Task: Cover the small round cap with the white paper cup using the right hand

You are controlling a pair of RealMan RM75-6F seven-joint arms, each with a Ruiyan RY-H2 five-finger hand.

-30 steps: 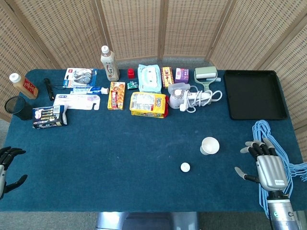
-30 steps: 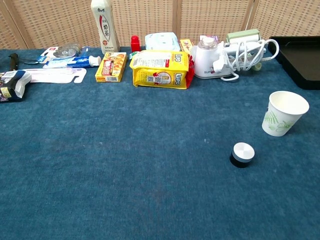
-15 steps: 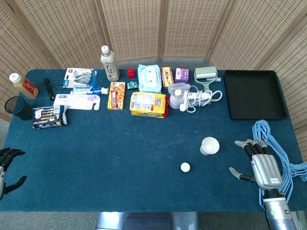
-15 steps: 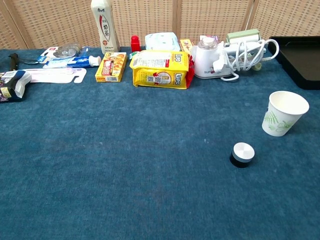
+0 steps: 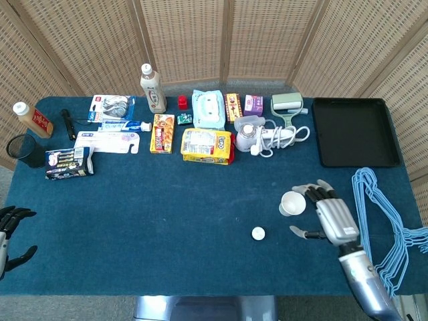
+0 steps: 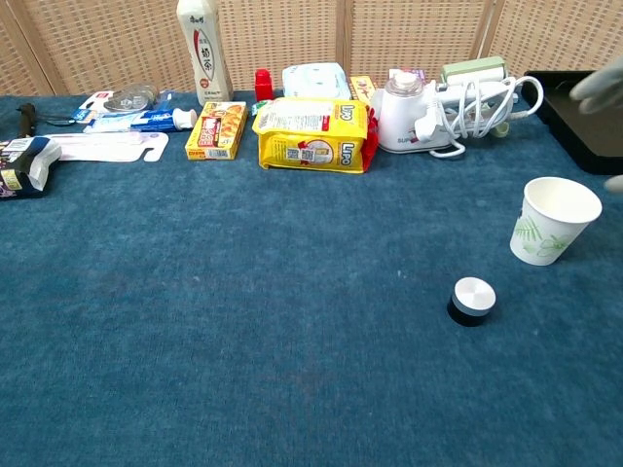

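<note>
Left hand sits at the near left edge of the surface, fingers loosely apart, holding nothing; parked well apart from the task things, so it looks idle for a right-hand job; clutter row along the far side, yellow snack bag and white appliance with cord, stays clear of the work zone; small round cap lies flat on open cloth near the front, silver top up in the chest view, nothing touching it; white paper cup stands upright just beyond and right of the cap, mouth up, near but apart; it will need flipping before it can cover the cap; right hand is just beside the cup on its right, fingers spread, thumb out, empty, no clear contact yet; likely lined up for a side grasp; black tray far right, unused.
</note>
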